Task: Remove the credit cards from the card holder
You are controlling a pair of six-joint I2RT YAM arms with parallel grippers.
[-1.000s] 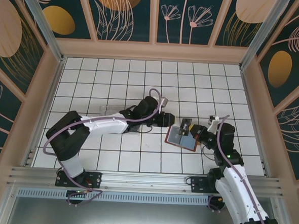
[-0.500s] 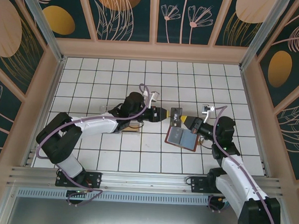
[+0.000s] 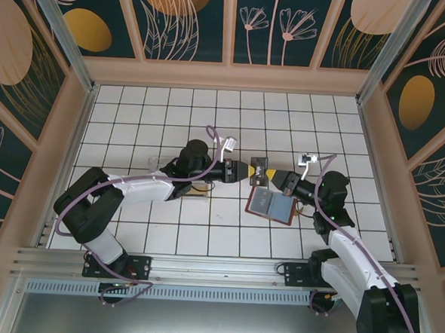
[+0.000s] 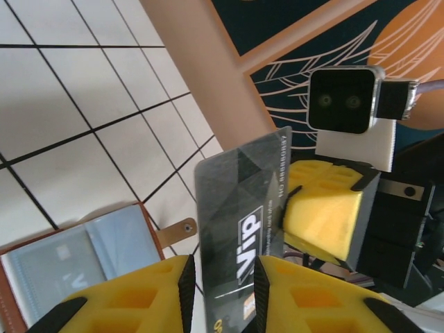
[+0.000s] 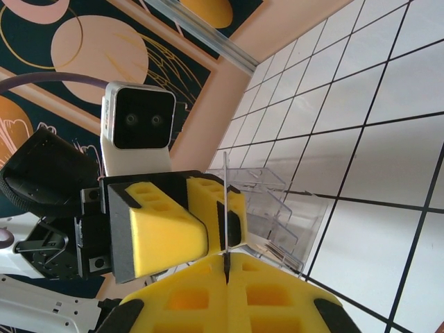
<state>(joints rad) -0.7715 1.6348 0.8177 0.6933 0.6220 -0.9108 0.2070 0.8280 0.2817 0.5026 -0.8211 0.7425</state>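
Where the two arms meet over the middle of the table, a dark grey card marked "Vip" is held in the air between them, clear of the surface.

The right gripper reaches in from the right-edge side, rolled onto its side. Its yellow fingers are closed flat on the card. The right wrist view shows the card edge-on, as a thin line pinched in the seam between them.

The left gripper reaches in from the left-edge side, nearly tip to tip with the right one. Its fingers stand a narrow gap apart, and the card's near end lies in that gap with its printed face toward the left wrist camera. They are still closing and do not yet press on the card.

The card holder lies opened flat on the table, right of the middle and nearer the near edge than the far one. It sits just to the near-edge side of the two gripper tips. It has a brown border and a blue-grey inside with its pockets facing up, and a brown tab with a snap sticks out at one side. Whether the pockets hold further cards cannot be told.

A clear plastic box stands on the table left of the middle. It is partly hidden by the left arm and well apart from the card holder.
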